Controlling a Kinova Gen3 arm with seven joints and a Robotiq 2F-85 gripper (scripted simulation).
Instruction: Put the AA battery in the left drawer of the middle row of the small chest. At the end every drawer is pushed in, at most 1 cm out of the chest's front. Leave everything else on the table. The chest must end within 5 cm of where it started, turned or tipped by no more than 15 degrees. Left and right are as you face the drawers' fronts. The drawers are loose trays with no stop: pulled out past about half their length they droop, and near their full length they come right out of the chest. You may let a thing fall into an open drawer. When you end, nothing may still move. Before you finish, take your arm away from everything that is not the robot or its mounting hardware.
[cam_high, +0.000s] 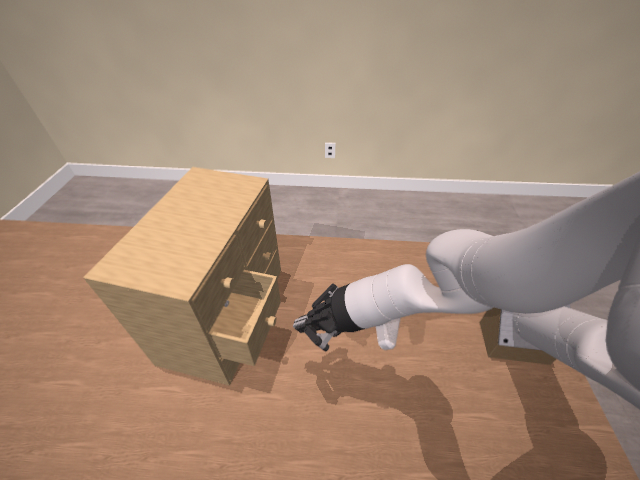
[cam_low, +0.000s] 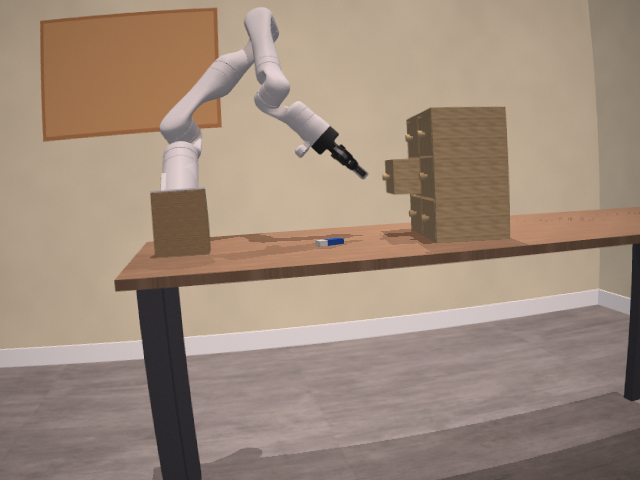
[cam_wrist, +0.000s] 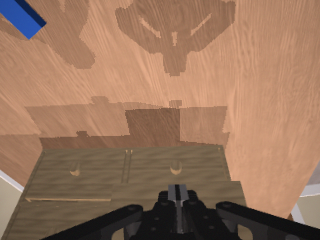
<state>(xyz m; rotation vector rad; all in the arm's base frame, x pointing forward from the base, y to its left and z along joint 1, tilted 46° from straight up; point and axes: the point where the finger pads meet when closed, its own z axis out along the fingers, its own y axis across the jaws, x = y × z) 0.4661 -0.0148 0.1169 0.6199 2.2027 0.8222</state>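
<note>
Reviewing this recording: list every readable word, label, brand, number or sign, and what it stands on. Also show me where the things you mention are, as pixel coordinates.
None can be read.
Blue-and-white block (cam_low: 329, 241) (cam_wrist: 22, 17): no lettering made out.
Chest (cam_high: 170, 227) (cam_low: 470, 175) (cam_wrist: 75, 187): no labels seen.
Arm (cam_high: 382, 294) (cam_low: 180, 167): no brand legible.

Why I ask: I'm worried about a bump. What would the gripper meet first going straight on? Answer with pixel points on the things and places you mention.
Probably the open drawer's front; the gripper is about level with it and just in front of it.
</note>
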